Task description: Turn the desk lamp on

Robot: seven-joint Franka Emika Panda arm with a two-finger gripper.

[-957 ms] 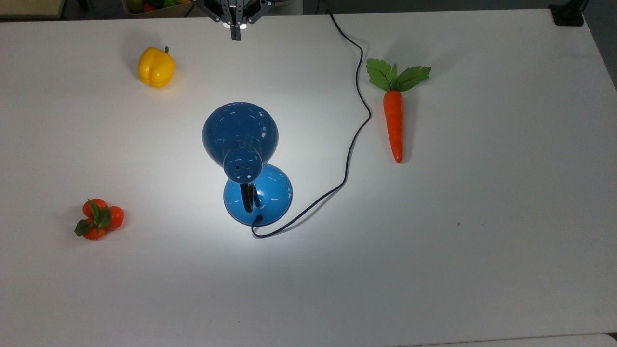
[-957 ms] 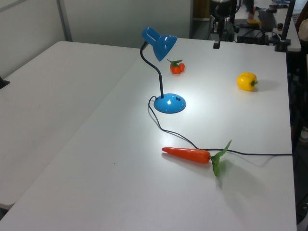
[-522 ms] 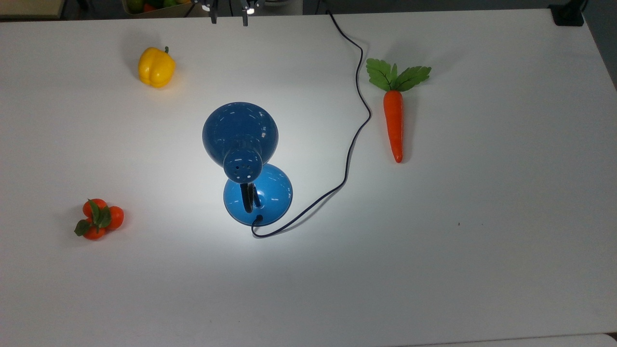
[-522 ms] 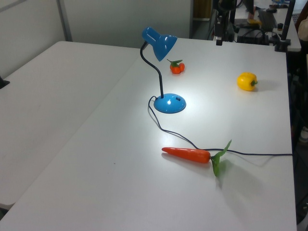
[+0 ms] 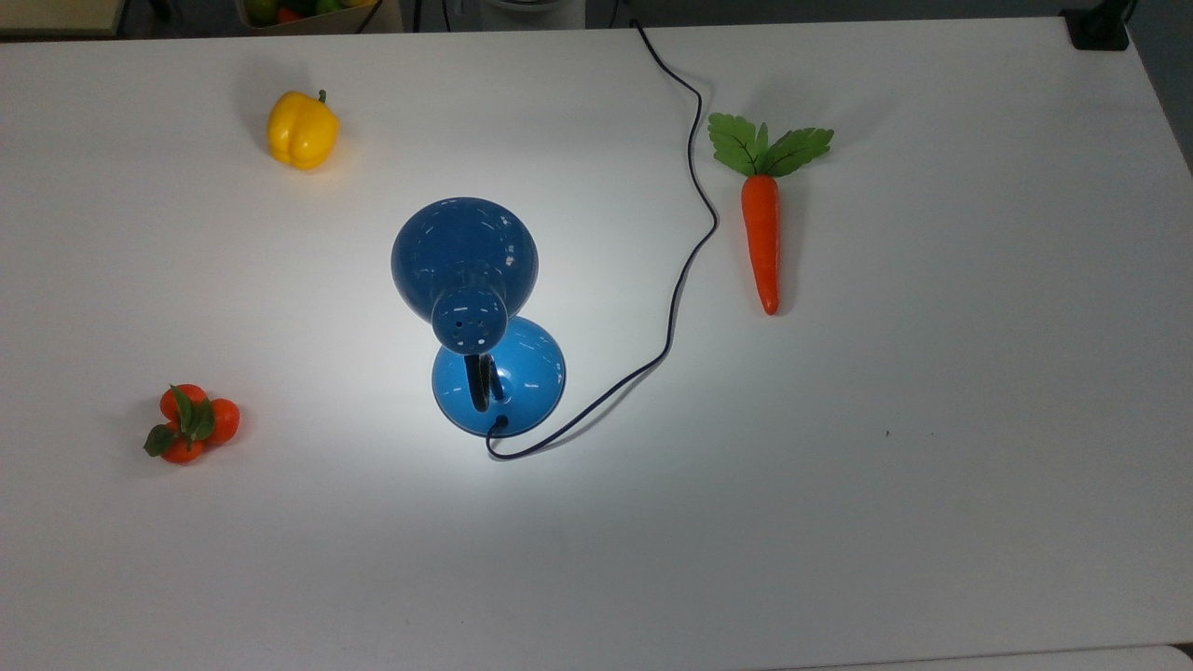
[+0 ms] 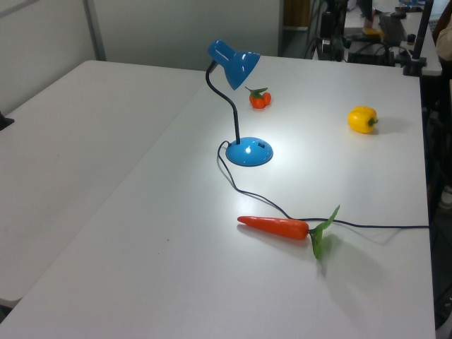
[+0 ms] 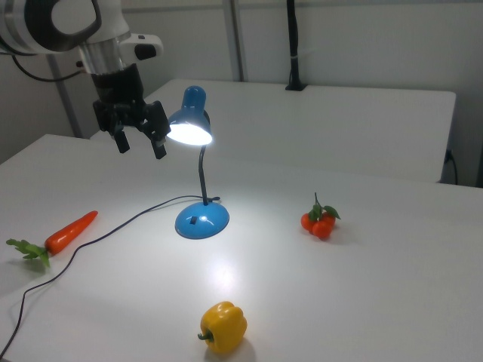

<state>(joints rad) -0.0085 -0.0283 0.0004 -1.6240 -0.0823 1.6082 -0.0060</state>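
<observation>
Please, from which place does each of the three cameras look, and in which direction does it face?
Top view: overhead, looking straight down on the desk lamp and carrot.
Left view: raised, from the carrot's side across the table toward the yellow pepper.
Right view: raised, from the pepper's side; the open gripper hangs beside the lit shade.
All three share the lamp.

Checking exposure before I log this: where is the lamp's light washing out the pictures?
Right view: the desk lamp's shade opening glows near white, with a bright pool on the table below; the tool hangs open beside it. Top view: a pale halo rings the base. Left view: a bright patch around the base.
</observation>
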